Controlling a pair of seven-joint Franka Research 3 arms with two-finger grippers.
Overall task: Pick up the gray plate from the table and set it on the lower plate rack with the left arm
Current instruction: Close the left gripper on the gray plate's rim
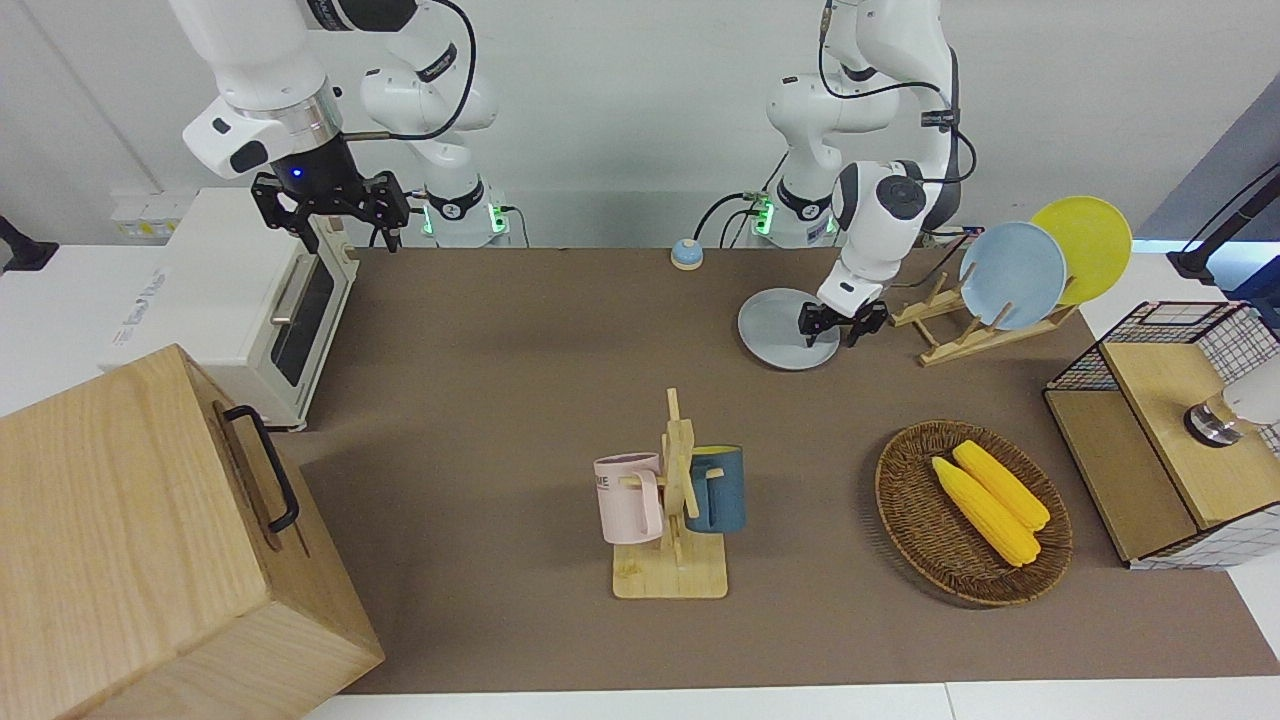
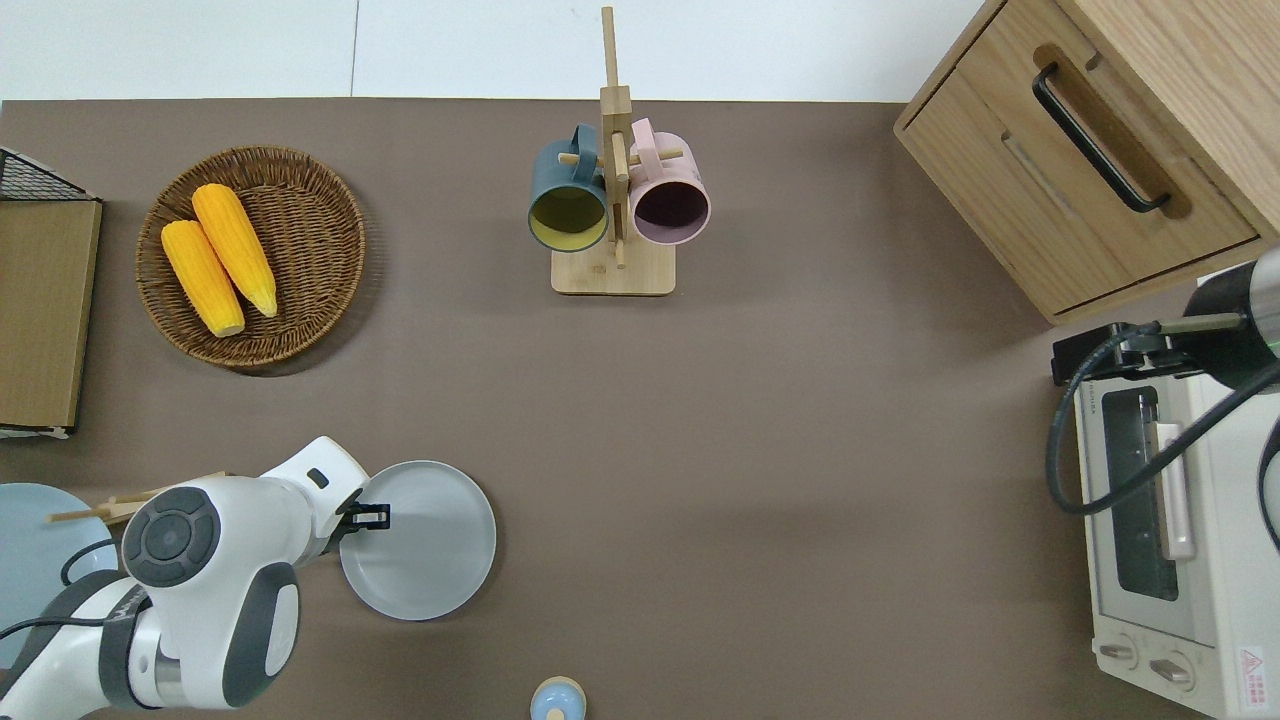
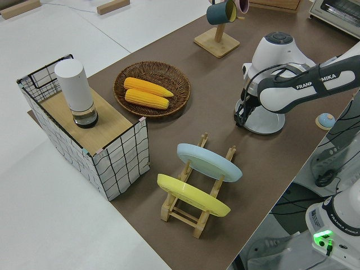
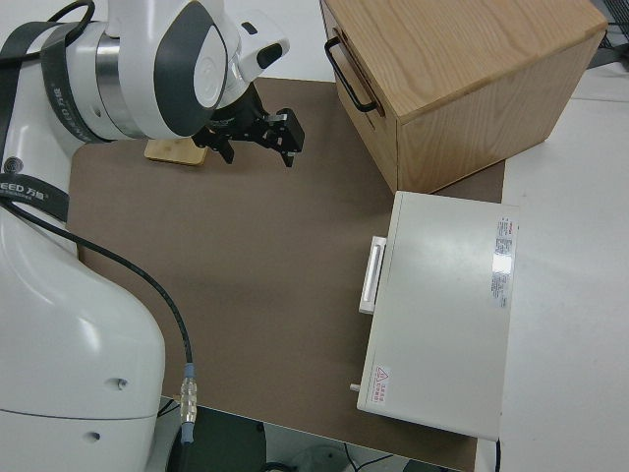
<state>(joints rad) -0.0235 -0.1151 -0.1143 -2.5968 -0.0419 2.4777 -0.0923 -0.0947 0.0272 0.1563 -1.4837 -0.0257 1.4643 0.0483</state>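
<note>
The gray plate point(image 1: 780, 328) point(image 2: 430, 545) lies flat on the brown table point(image 1: 520, 380), next to the lower plate rack point(image 1: 935, 330) point(image 3: 198, 216). The rack holds a light-blue plate point(image 1: 1012, 275) and a yellow plate point(image 1: 1085, 240); its slots toward the gray plate are empty. My left gripper point(image 1: 833, 330) point(image 2: 368, 517) is low at the gray plate's rim on the rack's side, fingers apart. In the left side view the arm hides part of the plate point(image 3: 264, 122). The right arm is parked, its gripper point(image 1: 345, 235) point(image 4: 260, 152) open and empty.
A wooden mug stand point(image 1: 675, 500) with a pink and a blue mug stands mid-table. A wicker basket point(image 1: 905, 500) of corn and a wire-sided box point(image 1: 1170, 430) are at the left arm's end. A toaster oven point(image 1: 240, 300), a wooden cabinet point(image 1: 150, 540) and a small blue bell point(image 1: 686, 254) also stand here.
</note>
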